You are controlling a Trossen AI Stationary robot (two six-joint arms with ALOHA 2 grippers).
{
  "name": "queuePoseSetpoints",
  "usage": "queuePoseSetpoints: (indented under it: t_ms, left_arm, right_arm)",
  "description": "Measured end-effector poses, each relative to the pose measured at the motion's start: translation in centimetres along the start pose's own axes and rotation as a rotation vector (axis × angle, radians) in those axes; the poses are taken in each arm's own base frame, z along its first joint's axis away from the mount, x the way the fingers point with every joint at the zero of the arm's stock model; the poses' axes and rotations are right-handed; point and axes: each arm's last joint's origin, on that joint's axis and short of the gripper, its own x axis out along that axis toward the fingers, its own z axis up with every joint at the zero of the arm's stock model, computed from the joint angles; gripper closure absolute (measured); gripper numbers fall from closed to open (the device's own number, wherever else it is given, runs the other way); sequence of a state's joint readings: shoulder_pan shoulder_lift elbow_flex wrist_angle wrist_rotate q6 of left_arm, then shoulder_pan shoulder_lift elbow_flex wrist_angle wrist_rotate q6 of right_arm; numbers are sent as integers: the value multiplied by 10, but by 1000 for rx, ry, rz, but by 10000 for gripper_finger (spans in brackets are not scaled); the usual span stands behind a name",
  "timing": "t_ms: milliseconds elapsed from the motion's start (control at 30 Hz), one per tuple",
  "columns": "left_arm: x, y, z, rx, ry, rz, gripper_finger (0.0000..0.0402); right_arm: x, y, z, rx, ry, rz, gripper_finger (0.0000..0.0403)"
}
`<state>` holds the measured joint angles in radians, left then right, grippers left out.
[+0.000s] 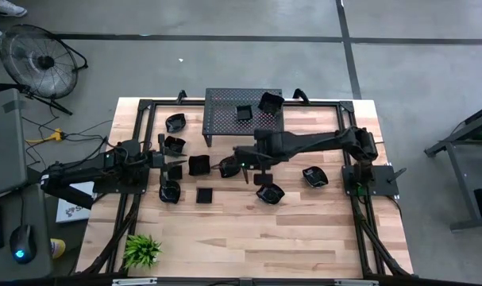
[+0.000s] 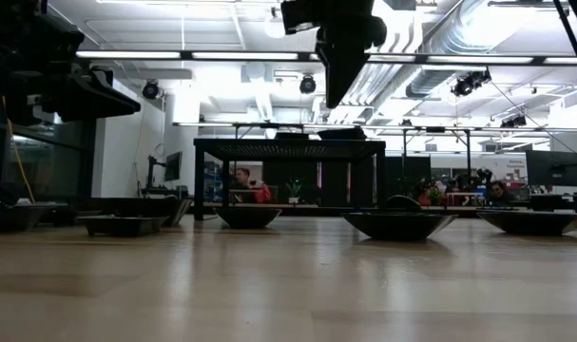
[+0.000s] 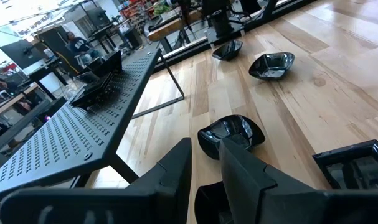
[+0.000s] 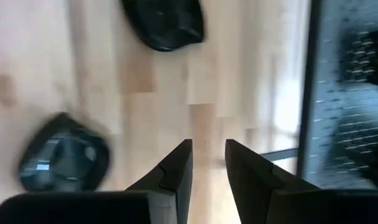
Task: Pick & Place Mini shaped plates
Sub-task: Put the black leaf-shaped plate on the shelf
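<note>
Between grasps, by my judgement: most mini shaped plates [image 1: 199, 165] lie scattered mid-tabletop [image 1: 304, 230], two already on the far perforated stand [image 1: 225, 107]. Left end effector [image 1: 171, 163], fingers slightly apart and empty, hovers among them. Right end effector [image 4: 207, 163], narrowly parted, empty, next needs lowering onto a plate.

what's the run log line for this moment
left hand: empty, narrow gap, above plates | right hand: empty, narrow gap, over table near stand | two plates on stand

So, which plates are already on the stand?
Two plates: a square one near the middle of the stand, and a larger one tilted at its right edge. All others lie on the table.
</note>
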<state>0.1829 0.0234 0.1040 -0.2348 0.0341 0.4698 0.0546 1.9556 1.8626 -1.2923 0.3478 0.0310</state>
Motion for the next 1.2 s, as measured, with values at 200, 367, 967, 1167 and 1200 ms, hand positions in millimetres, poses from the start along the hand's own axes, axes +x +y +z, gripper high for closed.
queuePoseSetpoints:
  t_ms: [200,367,967,1167,1200]
  left_arm:
    - [0,0,0,0,1,0,321]
    - [0,0,0,0,0,0,321]
    - [0,0,0,0,1,0,321]
    - [0,0,0,0,0,0,321]
    - [0,0,0,0,1,0,321]
  right_arm:
    - [5,35,-7,-13,17,27,313]
    - [30,68,-24,-8,39,54,313]
    - [48,81,-162,528,55,45,314]
    - [65,80,-199,602,162,56,314]
    - [67,81,-204,594,173,60,314]
